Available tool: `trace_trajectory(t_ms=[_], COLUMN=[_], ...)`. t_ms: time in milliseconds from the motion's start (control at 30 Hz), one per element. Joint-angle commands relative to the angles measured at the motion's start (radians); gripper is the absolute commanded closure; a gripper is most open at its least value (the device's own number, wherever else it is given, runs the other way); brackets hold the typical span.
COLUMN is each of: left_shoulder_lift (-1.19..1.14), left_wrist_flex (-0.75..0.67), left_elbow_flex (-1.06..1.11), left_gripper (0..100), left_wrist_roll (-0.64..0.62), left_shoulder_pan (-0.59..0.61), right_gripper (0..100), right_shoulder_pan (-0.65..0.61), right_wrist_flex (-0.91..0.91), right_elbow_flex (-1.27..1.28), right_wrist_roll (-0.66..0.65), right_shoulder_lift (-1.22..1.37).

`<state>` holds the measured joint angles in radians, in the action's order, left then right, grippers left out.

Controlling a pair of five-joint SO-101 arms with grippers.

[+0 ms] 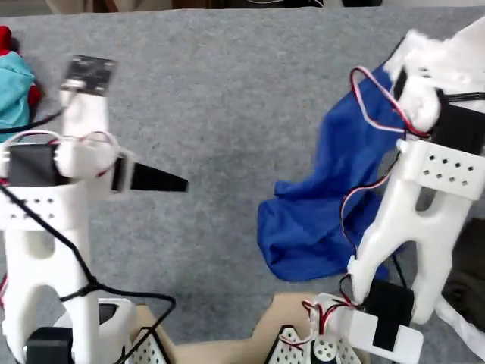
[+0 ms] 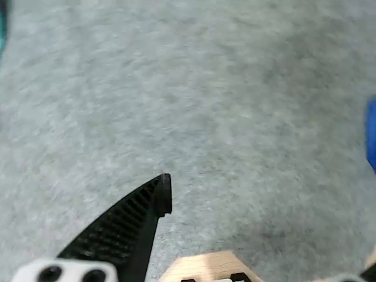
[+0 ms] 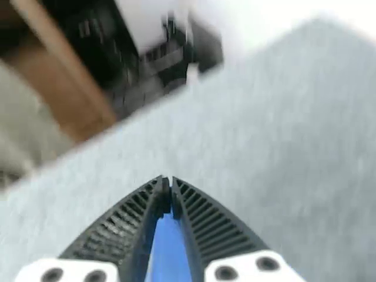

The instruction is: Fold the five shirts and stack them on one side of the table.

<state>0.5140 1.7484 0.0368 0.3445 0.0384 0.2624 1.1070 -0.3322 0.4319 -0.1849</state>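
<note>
The right gripper (image 3: 170, 191) has its jaws clamped together on a fold of the blue shirt (image 1: 326, 205). From that pinch the shirt trails to a crumpled heap on the grey table (image 1: 227, 91), on the right arm's side.

The right arm (image 1: 443, 167) covers part of the blue shirt (image 1: 318, 220), whose upper end is lost behind it. Inside the right hand (image 3: 170, 191) just a strip of blue shows. A teal and red bundle of cloth (image 1: 14, 91) is cut by the picture's edge (how many pieces, I cannot tell). Past the tabletop (image 3: 282, 117), dark and brown shapes (image 3: 117, 64) blur beyond telling.
</note>
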Motion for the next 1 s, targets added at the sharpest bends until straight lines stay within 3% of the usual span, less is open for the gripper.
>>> trace_trajectory(t_ms=[0,233,433,600,733,867,967], left_shoulder_lift=[0.021,0.019,0.019,0.018,-0.030,-0.176,-0.309], left_wrist_flex=[0.009,-0.026,-0.301,-0.618,-0.842,-0.982,-1.003], left_elbow_flex=[0.002,0.018,0.215,0.393,0.497,0.497,0.417], left_gripper=[45,45,45,45,45,45,45], left_wrist_roll=[-0.002,-0.003,-0.143,-0.196,-0.358,-0.540,-0.594], left_shoulder_pan=[-0.143,-0.448,-0.589,-0.591,-0.551,-0.508,-0.480], right_gripper=[99.4,99.4,99.4,99.4,99.4,99.4,99.4], right_shoulder_pan=[0.045,0.073,0.147,0.232,0.286,0.344,0.398], right_wrist_flex=[-0.178,-0.336,-0.336,-0.307,-0.207,-0.081,0.017], right_elbow_flex=[-0.056,-0.105,-0.249,-0.302,-0.303,-0.300,-0.294], right_wrist_roll=[-0.063,-0.195,-0.241,-0.282,-0.345,-0.416,-0.462], right_shoulder_lift=[0.013,0.163,0.294,0.377,0.378,0.380,0.384])
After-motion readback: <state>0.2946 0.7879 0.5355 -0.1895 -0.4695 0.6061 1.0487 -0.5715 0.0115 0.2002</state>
